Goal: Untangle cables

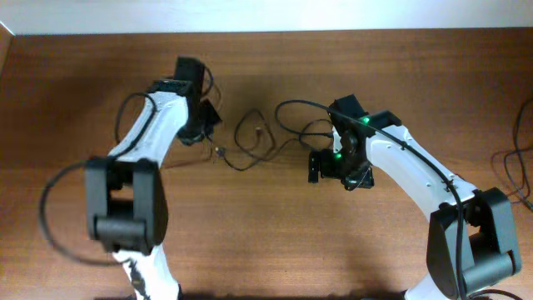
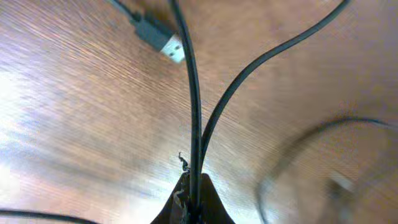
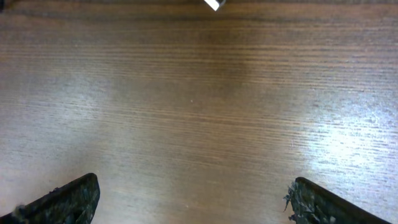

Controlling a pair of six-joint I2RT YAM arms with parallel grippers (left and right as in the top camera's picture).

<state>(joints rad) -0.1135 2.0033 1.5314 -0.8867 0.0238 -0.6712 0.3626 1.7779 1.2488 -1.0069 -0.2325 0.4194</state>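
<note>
Thin black cables point(image 1: 250, 137) lie in loose loops on the wooden table between the two arms. My left gripper point(image 1: 206, 125) is at the left end of the tangle. In the left wrist view its jaws point(image 2: 194, 198) are shut on a black cable point(image 2: 194, 106); a second strand point(image 2: 261, 62) curves off to the right, and a USB plug point(image 2: 163, 38) lies on the wood above. My right gripper point(image 1: 321, 165) is to the right of the loops, open and empty. Its fingertips point(image 3: 196, 199) frame bare wood, with a small white plug tip point(image 3: 213, 4) at the top edge.
The wooden table point(image 1: 266, 233) fills all views. Thicker black arm cables loop at the left point(image 1: 50, 192) and at the right edge point(image 1: 516, 167). A further thin cable loop point(image 1: 304, 112) runs under the right arm.
</note>
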